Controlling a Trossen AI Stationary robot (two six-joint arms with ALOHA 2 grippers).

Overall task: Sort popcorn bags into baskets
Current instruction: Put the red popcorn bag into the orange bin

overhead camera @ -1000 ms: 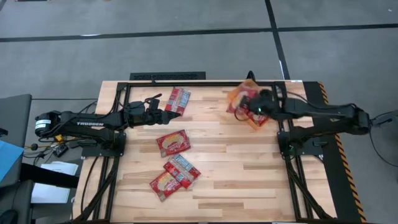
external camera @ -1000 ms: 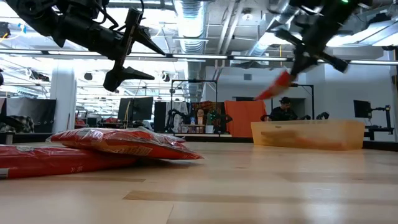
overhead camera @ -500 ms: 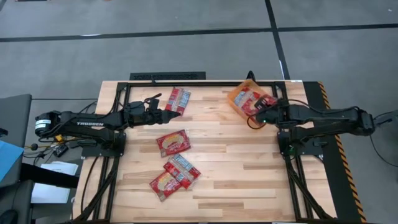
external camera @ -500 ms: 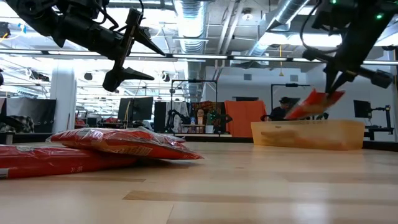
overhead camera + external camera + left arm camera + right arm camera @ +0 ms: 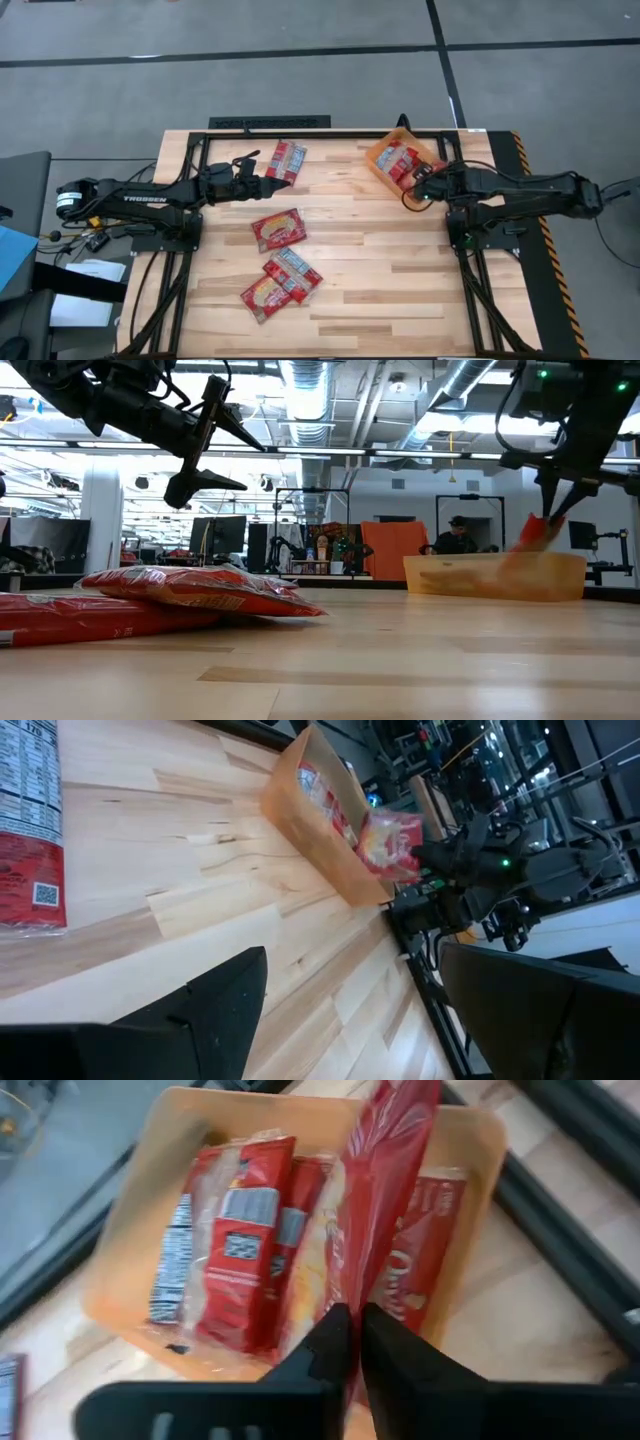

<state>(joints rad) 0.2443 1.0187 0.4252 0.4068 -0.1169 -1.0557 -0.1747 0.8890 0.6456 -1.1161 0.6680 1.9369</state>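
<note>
The orange basket (image 5: 385, 160) sits at the table's far right and has red popcorn bags (image 5: 235, 1230) lying flat in it. My right gripper (image 5: 352, 1342) hovers over the basket's near right side, shut on another red bag (image 5: 385, 1190). Low on the table, that bag (image 5: 530, 532) dips behind the basket's wall (image 5: 495, 575). My left gripper (image 5: 265, 183) is open in the air beside the far packet (image 5: 285, 160). Three more packets (image 5: 278, 229) lie flat toward the table's middle and near side. My right gripper pinches the bag between its two fingers at one edge (image 5: 358, 1295), coming from above and slanting down. The bag hangs below the fingers, nearly edge-on and upright. Its lower end (image 5: 400, 1120) reaches into the basket over the bags lying there.
A black frame (image 5: 300, 131) runs along the table's far edge and down both sides by the arm bases. Bare wood (image 5: 380, 270) lies between the packets and the right arm. Two packets (image 5: 280, 282) overlap near the table's near side.
My right gripper has carried the bag toward the table's right edge and down. The bag has gone from slanting high above the basket to hanging almost upright, with its lower end inside the basket.
</note>
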